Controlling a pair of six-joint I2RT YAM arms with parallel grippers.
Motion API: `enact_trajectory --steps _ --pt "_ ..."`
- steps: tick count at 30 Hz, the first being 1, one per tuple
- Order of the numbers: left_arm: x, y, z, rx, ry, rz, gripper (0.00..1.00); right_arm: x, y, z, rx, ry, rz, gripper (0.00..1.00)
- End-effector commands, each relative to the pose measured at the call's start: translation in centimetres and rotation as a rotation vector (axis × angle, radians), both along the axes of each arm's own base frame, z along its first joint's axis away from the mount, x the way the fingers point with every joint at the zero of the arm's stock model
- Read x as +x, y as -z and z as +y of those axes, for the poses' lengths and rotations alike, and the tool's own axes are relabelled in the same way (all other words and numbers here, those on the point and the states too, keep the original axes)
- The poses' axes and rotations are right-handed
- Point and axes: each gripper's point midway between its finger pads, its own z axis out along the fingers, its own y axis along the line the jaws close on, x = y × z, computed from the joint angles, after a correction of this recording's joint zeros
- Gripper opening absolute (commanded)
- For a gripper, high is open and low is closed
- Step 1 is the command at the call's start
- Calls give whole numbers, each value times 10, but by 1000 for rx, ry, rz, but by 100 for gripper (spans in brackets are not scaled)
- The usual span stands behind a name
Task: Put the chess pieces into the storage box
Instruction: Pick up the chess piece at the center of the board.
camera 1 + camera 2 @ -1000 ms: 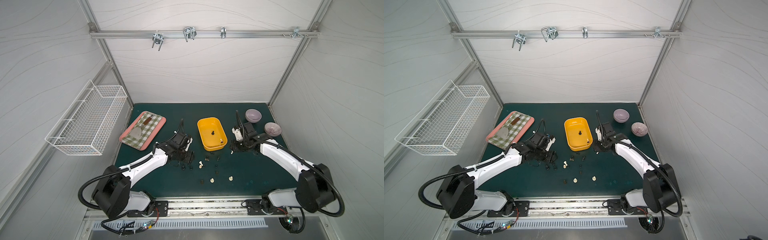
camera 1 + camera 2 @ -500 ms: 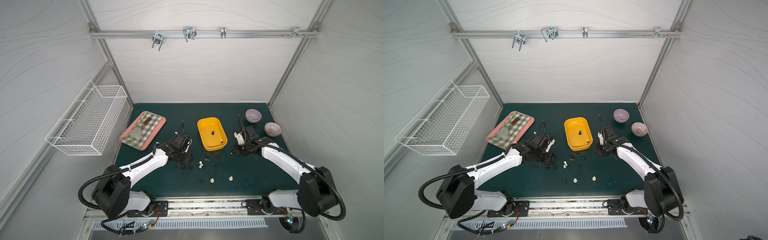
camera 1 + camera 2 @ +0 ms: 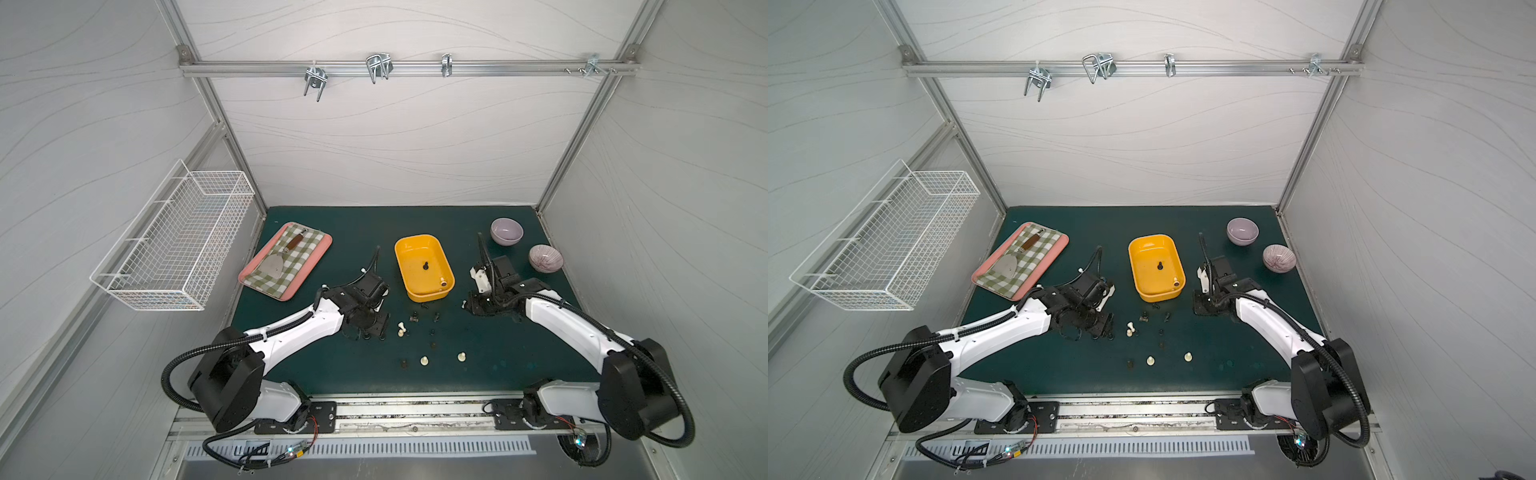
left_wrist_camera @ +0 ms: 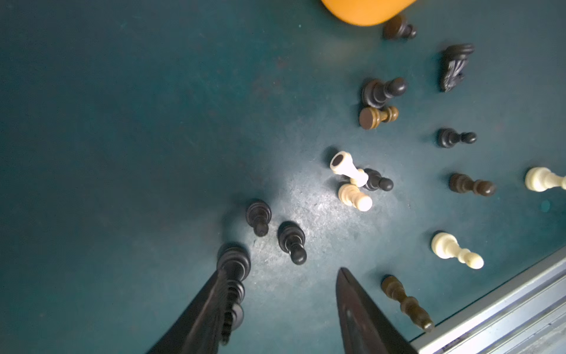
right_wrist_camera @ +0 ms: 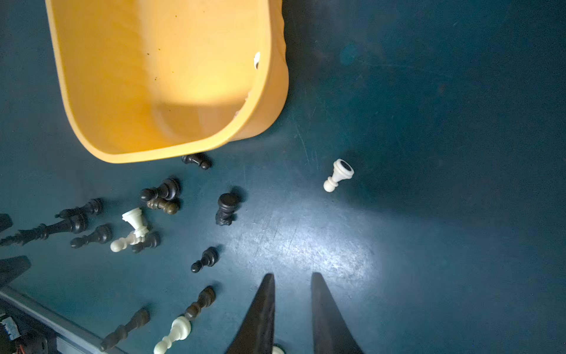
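The storage box (image 3: pixel 430 296) (image 3: pixel 1158 296) (image 5: pixel 269 116) is a yellow tub at mid-table. A black piece (image 3: pixel 424 266) and a cream piece (image 3: pixel 444 282) lie in it. Several chess pieces (image 3: pixel 415 328) (image 4: pixel 378 92) (image 5: pixel 159 196), dark and cream, are scattered in front of it. My left gripper (image 3: pixel 374 332) (image 4: pixel 283 271) stands open low over them. A tall black piece (image 4: pixel 234 266) stands between the jaws, close to the inside of one finger. My right gripper (image 3: pixel 473 309) (image 5: pixel 292 275) keeps a narrow empty gap. A cream pawn (image 5: pixel 338 174) lies ahead of it.
A pink tray (image 3: pixel 328 241) with checked cloth and a spatula lies at the back left. A white wire basket (image 3: pixel 178 237) hangs on the left wall. Two bowls (image 3: pixel 506 231) (image 3: pixel 545 258) stand at the back right. The metal front rail (image 4: pixel 505 306) runs close behind the left gripper.
My right gripper has drawn back a little from the box's side toward the table's front. The left arm has moved a little to the right and toward the table's front.
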Motion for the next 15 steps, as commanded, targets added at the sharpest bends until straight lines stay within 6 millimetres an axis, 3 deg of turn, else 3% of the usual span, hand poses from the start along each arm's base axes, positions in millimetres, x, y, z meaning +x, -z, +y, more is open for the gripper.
enact_trajectory --steps 1,15 --pt "11 -9 -6 8 7 -34 58 -2 -2 0 17 5 -4 24" --pt "20 -2 -13 36 20 -37 50 -3 2 -1 23 18 3 24"
